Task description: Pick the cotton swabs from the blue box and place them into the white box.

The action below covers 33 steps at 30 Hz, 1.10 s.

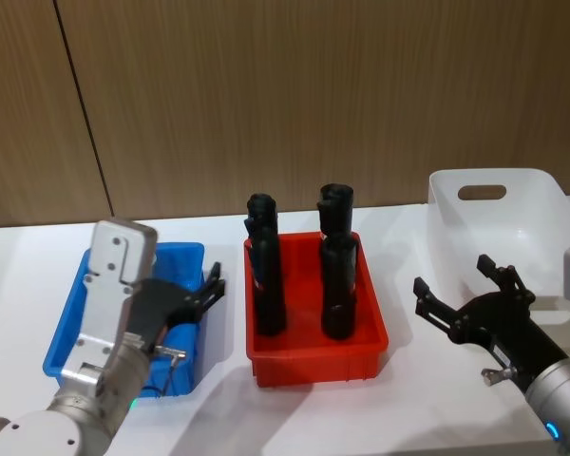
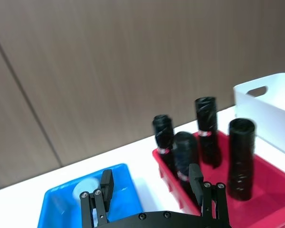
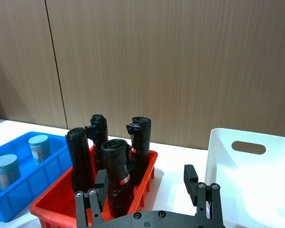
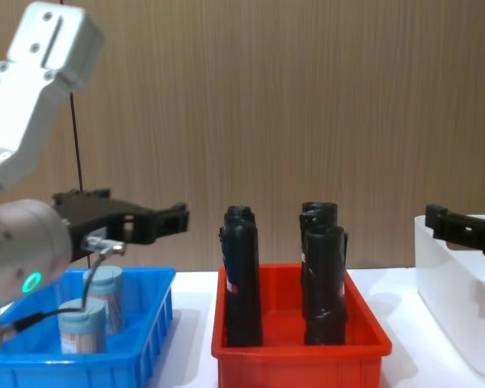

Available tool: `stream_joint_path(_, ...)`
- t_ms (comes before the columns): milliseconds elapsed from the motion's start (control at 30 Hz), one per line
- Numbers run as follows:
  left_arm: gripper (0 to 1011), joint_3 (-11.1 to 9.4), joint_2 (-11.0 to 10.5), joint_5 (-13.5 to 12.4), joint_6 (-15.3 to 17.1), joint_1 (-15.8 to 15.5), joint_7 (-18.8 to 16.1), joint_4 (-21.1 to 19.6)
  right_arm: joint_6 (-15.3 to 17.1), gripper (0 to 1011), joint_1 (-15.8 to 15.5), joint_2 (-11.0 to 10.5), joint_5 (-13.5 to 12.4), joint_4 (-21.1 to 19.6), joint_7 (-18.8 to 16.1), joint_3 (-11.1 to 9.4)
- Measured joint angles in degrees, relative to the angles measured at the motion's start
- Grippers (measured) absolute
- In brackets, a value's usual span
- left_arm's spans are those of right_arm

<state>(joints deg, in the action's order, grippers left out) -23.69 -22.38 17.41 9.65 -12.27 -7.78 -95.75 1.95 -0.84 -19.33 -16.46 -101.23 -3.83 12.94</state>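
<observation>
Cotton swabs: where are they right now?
The cotton swabs, two jars, stand in the blue box on the robot's left, beside the red bin, with the open left pincer over the box.

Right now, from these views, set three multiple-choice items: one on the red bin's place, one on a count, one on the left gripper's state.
1. The red plastic bin stands: A) between the shallow blue plastic box and the tall white plastic box; B) left of both; C) right of both.
2. Black wrapped rolls in it: A) two; B) four; C) six.
3. The left gripper is: A) shut on a jar; B) shut on a roll; C) open.
Answers: A, the boxes flank it; B, four stand upright; C, its fingers are spread.
</observation>
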Motion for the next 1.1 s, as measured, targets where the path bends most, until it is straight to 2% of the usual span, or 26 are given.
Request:
stream_joint_path(200, 1004, 1.3, -1.2, 2.4, 2.2, 1.3, -2.8, -1.0, 0.0, 1002, 0.0, 0.0, 0.0, 0.0, 0.0, 0.0)
stream_joint_path(467, 1004, 2.6, -2.6, 4.7, 3.6, 2.6, -4.2, -1.3, 0.0, 1002, 0.0, 0.0, 0.0, 0.0, 0.0, 0.0)
stream_joint_path(767, 1004, 4.1, -3.7, 6.7, 4.1, 3.0, -3.8, 0.2, 0.0, 1002, 0.0, 0.0, 0.0, 0.0, 0.0, 0.0)
stream_joint_path(1100, 1004, 5.6, -3.8, 9.2, 3.2, 1.9, -1.0, 4.6, 0.0, 1002, 0.0, 0.0, 0.0, 0.0, 0.0, 0.0)
